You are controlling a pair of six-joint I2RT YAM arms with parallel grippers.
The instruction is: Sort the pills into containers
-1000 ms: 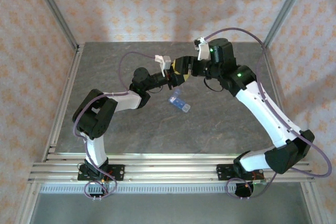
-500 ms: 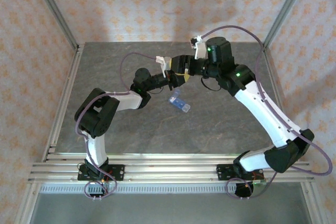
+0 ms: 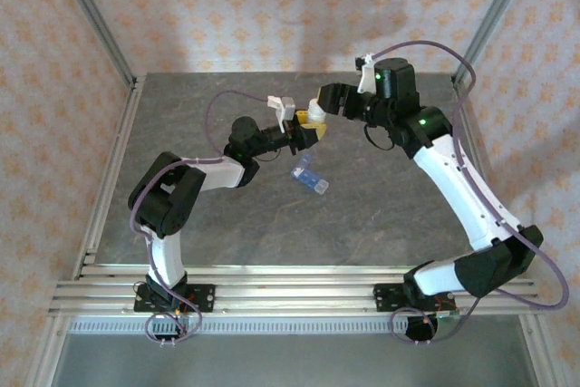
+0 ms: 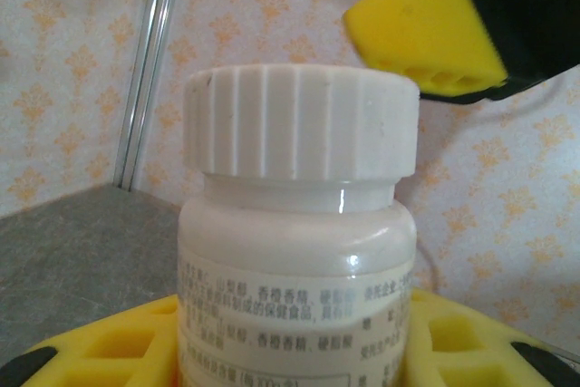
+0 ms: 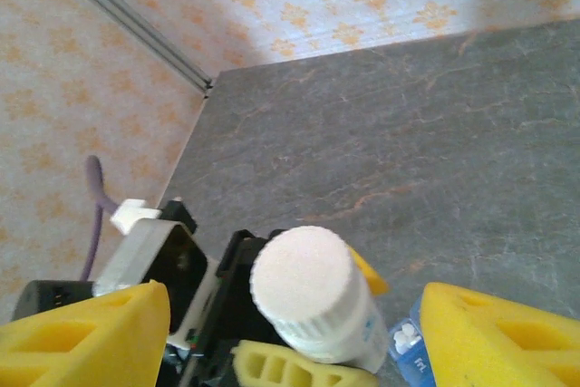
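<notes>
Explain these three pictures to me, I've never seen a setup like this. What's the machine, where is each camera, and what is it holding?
These are two robot arms bolted at the near edge of a grey table. Each ends in a two-fingered pincer with yellow pads. The wide picture comes from a fixed camera above and behind the arms. The other two come from small cameras on the wrists, one per arm.

The left pincer is shut on a white-capped bottle, which its wrist camera sees close up with the cap on. The right pincer is open next to the cap. In its own wrist view the yellow pads sit wide apart on either side of the bottle, not touching it.

On the table lies a small translucent blue pill box, just below the two pincers in the wide picture.
</notes>
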